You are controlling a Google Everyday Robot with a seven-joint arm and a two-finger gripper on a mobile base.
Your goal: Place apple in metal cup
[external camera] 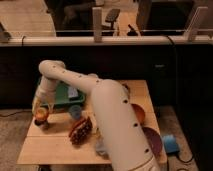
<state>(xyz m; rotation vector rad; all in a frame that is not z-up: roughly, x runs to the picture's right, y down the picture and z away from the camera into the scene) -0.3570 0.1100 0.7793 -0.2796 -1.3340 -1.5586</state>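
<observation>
The apple (40, 114) is a small orange-yellow ball at the table's left edge. My gripper (40, 109) points down over it, at the end of the white arm that bends across the table from the lower right. The gripper is partly open, letting go of the apple. Right under the apple is a small dark shape, the metal cup (43, 123); it is mostly hidden by the apple and gripper, and I cannot tell whether the apple touches it.
A green tray (61, 95) lies behind the gripper. A light blue cup (75, 111) and a brown ridged object (80, 130) stand to its right. An orange-brown bowl (138, 113) and a purple plate (153, 140) sit at the right. The table's left edge is close.
</observation>
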